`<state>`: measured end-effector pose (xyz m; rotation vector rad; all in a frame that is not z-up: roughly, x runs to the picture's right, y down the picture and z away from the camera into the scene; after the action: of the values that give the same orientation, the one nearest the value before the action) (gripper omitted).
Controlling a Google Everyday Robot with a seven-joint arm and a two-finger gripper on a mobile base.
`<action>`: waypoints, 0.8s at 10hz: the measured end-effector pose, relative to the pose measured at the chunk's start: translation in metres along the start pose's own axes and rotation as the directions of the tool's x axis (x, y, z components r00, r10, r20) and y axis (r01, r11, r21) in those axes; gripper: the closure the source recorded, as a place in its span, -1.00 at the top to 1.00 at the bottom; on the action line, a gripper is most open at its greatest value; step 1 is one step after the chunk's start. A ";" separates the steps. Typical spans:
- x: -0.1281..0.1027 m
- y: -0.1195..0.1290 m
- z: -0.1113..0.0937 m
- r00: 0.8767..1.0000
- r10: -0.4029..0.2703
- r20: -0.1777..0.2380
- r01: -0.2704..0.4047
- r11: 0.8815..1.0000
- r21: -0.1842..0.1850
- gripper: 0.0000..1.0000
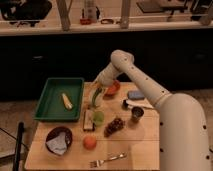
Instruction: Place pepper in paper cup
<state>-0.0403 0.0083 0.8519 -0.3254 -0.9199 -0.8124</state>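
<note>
Pincer (101, 80) hangs at centre frame on the end of the white arm (145, 85), right over the top of the dark green pepper (95, 96), and whether it's apart or clamped I cannot tell. Pepper stands steeply against the pale paper cup (101, 101), though I cannot tell if its lower tip sits inside. Left of them on the table (142, 150), the green tray (50, 102) holds a corn cob (66, 101), and the lime-green cup (98, 118) sits just below the paper cup.
</note>
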 end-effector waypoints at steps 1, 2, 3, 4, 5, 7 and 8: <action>0.001 0.000 -0.001 1.000 0.000 0.001 0.000 1.000 0.001 0.60; 0.002 0.000 -0.002 1.000 -0.002 0.001 0.002 1.000 0.003 0.60; 0.002 0.000 -0.003 1.000 -0.004 0.003 0.004 1.000 0.002 0.60; 0.002 0.000 -0.004 1.000 -0.006 0.004 0.006 1.000 0.002 0.60; 0.002 0.000 -0.004 1.000 -0.010 0.006 0.010 1.000 -0.001 0.60; -0.001 -0.004 -0.003 1.000 -0.020 0.010 0.020 1.000 -0.006 0.60; -0.002 -0.004 -0.004 1.000 -0.022 0.010 0.022 1.000 -0.008 0.60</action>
<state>-0.0418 0.0042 0.8478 -0.3276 -0.9314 -0.8361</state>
